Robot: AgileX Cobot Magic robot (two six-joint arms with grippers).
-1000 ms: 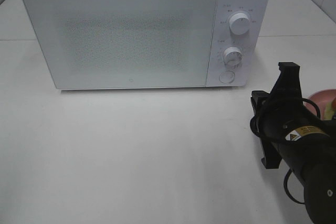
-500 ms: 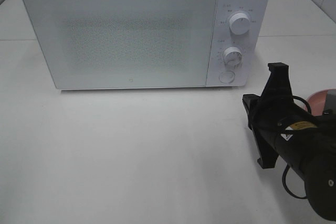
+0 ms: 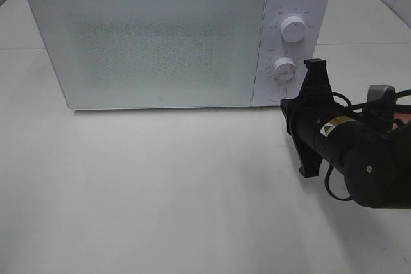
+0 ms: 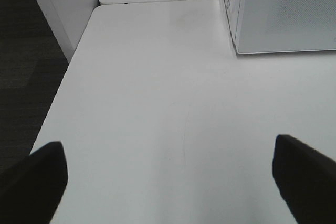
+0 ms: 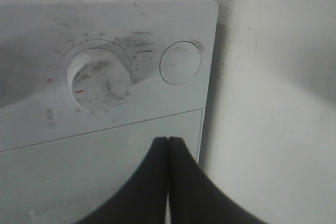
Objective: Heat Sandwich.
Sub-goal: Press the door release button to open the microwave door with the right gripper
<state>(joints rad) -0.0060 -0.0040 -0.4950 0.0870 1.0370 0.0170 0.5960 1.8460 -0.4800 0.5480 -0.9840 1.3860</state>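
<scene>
The sandwich is out of view in every frame. The white microwave [image 3: 160, 36] stands at the back of the table with its door closed. Its panel carries an upper dial [image 3: 293, 29], a lower dial [image 3: 284, 68] and a round button [image 3: 277, 93]. My right gripper [image 3: 287, 110] is shut and empty, its tip close in front of the panel's lower right corner. In the right wrist view the shut fingertips [image 5: 168, 141] point at the panel, short of the button [image 5: 180, 62] and lower dial [image 5: 100, 77]. My left gripper [image 4: 168, 182] is open over bare table, left of the microwave [image 4: 283, 14].
The white table [image 3: 160, 184] stretches in front of the microwave. The left wrist view shows the table's left edge [image 4: 63, 87] with dark floor beyond it. My right arm's black body [image 3: 359, 158] covers the table's right side.
My right arm has swung left and toward the microwave, bringing its shut tip close to the control panel and covering the pink plate at the right edge. The left gripper stays open.
</scene>
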